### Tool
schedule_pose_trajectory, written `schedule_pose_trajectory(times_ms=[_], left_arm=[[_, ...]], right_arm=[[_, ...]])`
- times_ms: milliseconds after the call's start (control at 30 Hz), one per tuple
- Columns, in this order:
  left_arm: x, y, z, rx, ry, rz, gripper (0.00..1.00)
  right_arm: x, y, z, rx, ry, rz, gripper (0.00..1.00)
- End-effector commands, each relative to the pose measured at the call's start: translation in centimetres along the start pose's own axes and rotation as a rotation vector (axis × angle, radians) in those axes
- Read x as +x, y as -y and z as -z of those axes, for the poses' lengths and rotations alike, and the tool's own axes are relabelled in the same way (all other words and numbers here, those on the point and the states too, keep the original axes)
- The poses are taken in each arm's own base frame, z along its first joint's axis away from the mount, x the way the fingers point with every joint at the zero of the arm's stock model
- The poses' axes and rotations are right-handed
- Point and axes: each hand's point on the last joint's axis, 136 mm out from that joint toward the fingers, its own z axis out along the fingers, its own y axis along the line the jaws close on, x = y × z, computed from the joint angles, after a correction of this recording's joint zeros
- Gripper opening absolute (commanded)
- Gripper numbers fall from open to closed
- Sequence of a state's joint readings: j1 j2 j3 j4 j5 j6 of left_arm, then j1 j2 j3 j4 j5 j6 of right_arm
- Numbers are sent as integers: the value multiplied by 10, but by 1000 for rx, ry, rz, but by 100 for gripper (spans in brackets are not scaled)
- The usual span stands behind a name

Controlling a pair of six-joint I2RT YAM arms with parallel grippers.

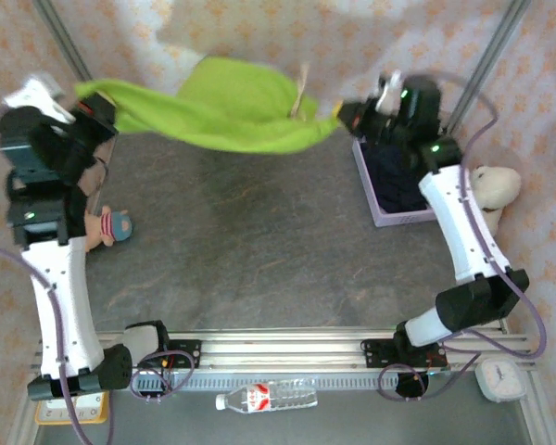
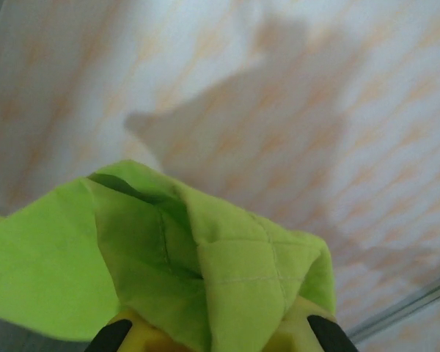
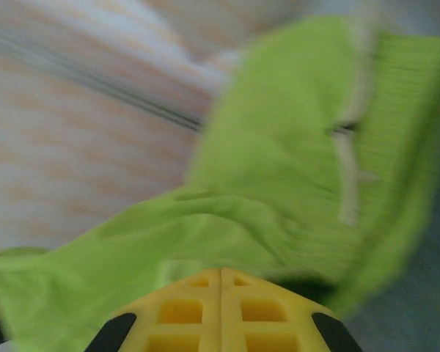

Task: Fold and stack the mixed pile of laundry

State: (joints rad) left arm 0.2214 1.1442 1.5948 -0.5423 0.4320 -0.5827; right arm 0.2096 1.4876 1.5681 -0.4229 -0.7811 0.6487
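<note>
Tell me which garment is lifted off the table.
The lime-green garment, stretched between the left end effector and the right end effector; the dark navy garment lies in the lavender basket.

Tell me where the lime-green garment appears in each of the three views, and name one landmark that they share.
Top external: the lime-green garment hangs stretched across the upper middle, between the left pincer and the right pincer.
Left wrist: the garment is in the lower half, bunched in the pincer.
Right wrist: the garment is at centre and right, blurred.
Shared landmark: the pale patterned curtain behind it.
</note>
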Motion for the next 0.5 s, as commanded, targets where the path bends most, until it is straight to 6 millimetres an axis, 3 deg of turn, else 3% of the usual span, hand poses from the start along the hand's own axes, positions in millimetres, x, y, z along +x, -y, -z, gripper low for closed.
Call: schedule_pose_trajectory(times_ms=[0,33,100,167,233,333,467], left_arm=[[146,-102,-38,-245,-398,-3,0],[181,-122,-38,-291,-470,7,0],[242,-147,-37,-329,-610,39,0],[274,-162,-34,-385,-691,70,0],[280,-163,-36,-394,-697,83,0],[265,-154,-41,-383,-666,50,1],[260,-163,-34,-449,-663,5,0]], right_arm=[[57,149,-14,363,-77,-159,0],[71,174,-9,438,-92,-165,0],[83,205,2,557,-100,-158,0],[78,221,15,655,-68,-137,0],[64,223,19,679,-30,-120,0],[46,214,14,672,-6,-85,0],[49,220,5,676,-35,-102,0]])
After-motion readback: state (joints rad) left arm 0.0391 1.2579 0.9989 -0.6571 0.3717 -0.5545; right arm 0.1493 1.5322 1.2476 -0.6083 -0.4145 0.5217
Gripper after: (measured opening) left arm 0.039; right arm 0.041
